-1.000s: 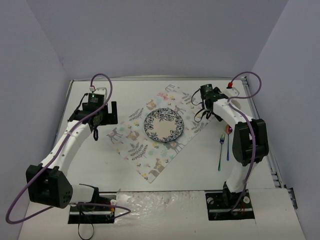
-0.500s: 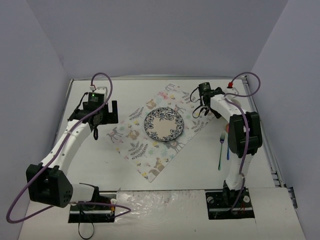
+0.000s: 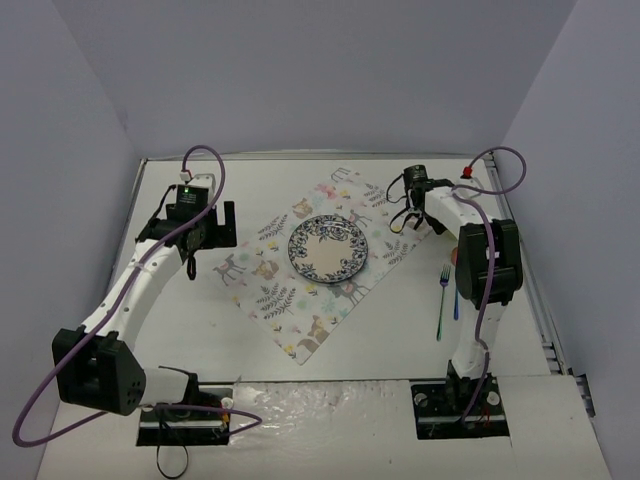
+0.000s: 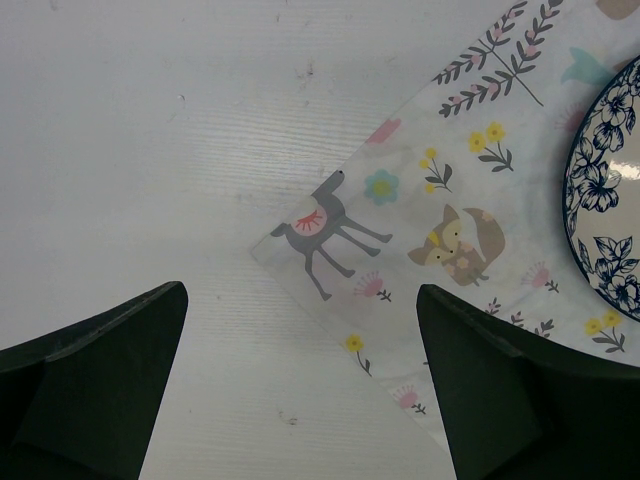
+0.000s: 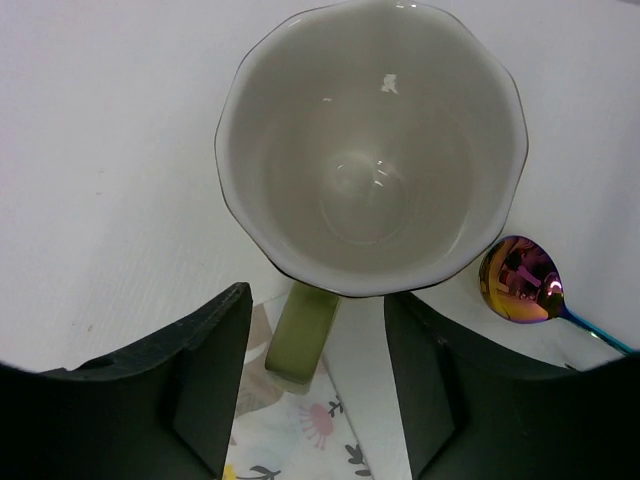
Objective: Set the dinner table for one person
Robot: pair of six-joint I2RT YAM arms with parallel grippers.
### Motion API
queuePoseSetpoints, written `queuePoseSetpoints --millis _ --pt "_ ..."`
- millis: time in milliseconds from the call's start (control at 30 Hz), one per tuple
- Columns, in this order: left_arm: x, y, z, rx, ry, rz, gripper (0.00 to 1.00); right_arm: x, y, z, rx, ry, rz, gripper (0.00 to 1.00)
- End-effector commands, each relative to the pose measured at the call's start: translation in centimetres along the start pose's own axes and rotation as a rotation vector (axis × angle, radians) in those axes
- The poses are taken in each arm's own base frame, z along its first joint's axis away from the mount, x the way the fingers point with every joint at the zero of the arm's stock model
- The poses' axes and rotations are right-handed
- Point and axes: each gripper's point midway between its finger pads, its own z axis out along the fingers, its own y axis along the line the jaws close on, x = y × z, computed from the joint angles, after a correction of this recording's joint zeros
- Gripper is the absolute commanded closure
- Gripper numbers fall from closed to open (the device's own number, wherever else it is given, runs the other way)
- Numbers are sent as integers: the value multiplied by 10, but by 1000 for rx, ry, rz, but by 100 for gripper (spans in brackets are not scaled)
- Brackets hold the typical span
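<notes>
The dinner table [image 3: 200, 320] is the white tabletop. A pastel animal-print placemat [image 3: 270, 290] lies on it at an angle, with a blue-patterned plate [image 3: 328, 248] on top. My right gripper [image 5: 318, 300] is open, its fingers either side of the green handle of a white-lined mug [image 5: 370, 170] without touching it. The mug stands just off the placemat's right corner, and in the top view my right arm [image 3: 455, 215] hides it. An iridescent spoon [image 5: 520, 280] lies beside the mug. My left gripper [image 4: 300, 300] is open and empty over the placemat's left edge [image 4: 450, 200].
A green fork [image 3: 441, 300] and the spoon's blue handle [image 3: 456, 295] lie side by side right of the placemat. The plate's rim shows at the right of the left wrist view [image 4: 615, 190]. Grey walls enclose the table on three sides.
My right arm has folded in and its elbow has moved toward the far side, bringing the gripper to the mug. The left arm has not moved.
</notes>
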Motion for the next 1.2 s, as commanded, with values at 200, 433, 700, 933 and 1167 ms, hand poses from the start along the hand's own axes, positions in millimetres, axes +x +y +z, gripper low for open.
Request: queuePoseSetpoints --millis 200,433,700,933,1167 --pt "-26 -3 -11 23 -94 -15 3 -25 -2 -2 19 -77 10 76" --pt "-27 -4 -11 27 -95 -15 3 -30 -14 -11 9 -77 -92 100" --pt "-26 -5 -10 30 -92 -14 3 -34 -18 -22 -149 -91 -295 100" --pt "-24 -6 -8 34 -84 -16 3 -31 -16 -28 -319 -104 -424 100" --pt "-23 -7 -5 37 -76 -16 3 -46 -6 -41 -542 -138 -422 100"
